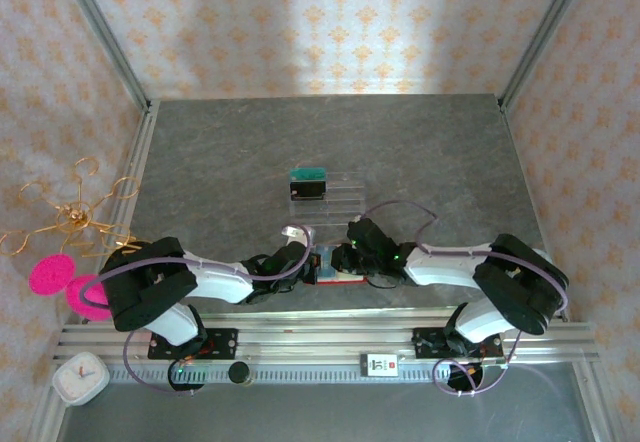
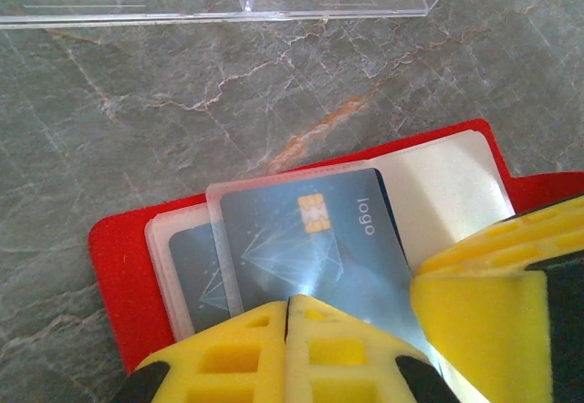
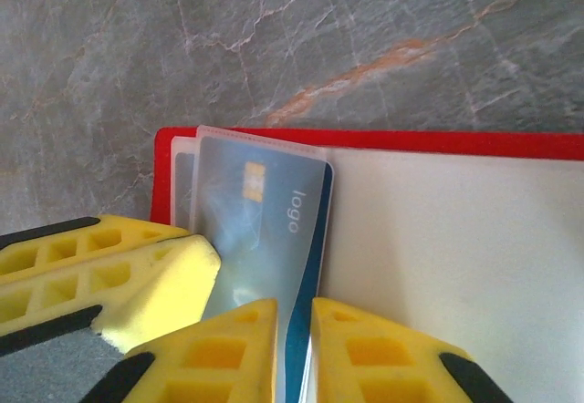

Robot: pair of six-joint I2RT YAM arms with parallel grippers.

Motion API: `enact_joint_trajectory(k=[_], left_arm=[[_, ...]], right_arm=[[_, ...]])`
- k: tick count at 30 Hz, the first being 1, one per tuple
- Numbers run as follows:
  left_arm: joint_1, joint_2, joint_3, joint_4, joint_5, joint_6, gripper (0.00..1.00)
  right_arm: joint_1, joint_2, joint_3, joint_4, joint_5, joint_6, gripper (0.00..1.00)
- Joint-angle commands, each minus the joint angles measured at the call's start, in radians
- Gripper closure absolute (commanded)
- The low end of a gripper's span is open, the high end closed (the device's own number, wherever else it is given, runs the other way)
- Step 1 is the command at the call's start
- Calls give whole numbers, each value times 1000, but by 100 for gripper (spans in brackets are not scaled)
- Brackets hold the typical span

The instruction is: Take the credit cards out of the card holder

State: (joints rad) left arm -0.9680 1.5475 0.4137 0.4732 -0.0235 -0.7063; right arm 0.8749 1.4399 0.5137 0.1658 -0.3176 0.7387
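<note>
The red card holder [image 2: 119,266] lies open on the table [image 2: 182,120]. The left claw [image 2: 287,353] is pressed together over the blue credit card [image 2: 310,248] and hides its near end. We read "logo" on it. A second card [image 2: 196,271] peeks out behind. The right claw [image 3: 294,353] is a bit apart; we cannot tell if it pinches.

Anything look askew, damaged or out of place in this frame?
Nothing is spilled or damaged. One thing sits askew: in the open card holder, the front credit card in its clear sleeve is tilted against the red cover's edge, fanned over the second credit card behind it.
</note>
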Motion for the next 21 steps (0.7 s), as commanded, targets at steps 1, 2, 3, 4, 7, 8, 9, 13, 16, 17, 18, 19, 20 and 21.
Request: enact_joint_trajectory(k=[1, 2, 3, 4, 7, 8, 9, 13, 16, 17, 18, 19, 20, 21], left_arm=[[-10, 83, -57, -201, 106, -10, 100], [-9, 85, -56, -202, 106, -10, 100], [-10, 85, -56, -200, 107, -10, 100], [-11, 84, -56, -199, 108, -10, 100], [-9, 80, -58, -196, 108, -10, 100], [-10, 78, -60, -195, 108, -11, 100], [-9, 78, -61, -194, 110, -11, 100], [-9, 78, -62, -187, 117, -10, 100], [-9, 82, -62, -177, 133, -6, 100], [-11, 86, -60, -172, 138, -4, 100], [-11, 91, -58, -171, 143, -1, 100], [-13, 95, -55, -167, 149, 3, 100], [-16, 99, -50, -167, 154, 5, 100], [-19, 101, -46, -168, 155, 8, 100]], right_arm=[[-16, -40, -33, -16, 47, 28, 82], [-16, -40, -31, -18, 44, 27, 82], [-17, -39, -29, -21, 41, 27, 82], [-17, -36, -31, -18, 36, 27, 83], [-17, -7, -28, 1, 13, 24, 83], [-17, 5, -26, 6, 6, 22, 84], [-17, 18, -24, 18, -7, 21, 84], [-17, 54, -6, 31, -31, 14, 85], [-17, 73, 4, 40, -51, 6, 84], [-17, 78, 7, 40, -56, 5, 84], [-17, 86, 11, 39, -62, 1, 83], [-17, 95, 12, 41, -67, 1, 83], [-17, 107, 15, 41, -74, -1, 83], [-16, 119, 19, 38, -80, -3, 84]])
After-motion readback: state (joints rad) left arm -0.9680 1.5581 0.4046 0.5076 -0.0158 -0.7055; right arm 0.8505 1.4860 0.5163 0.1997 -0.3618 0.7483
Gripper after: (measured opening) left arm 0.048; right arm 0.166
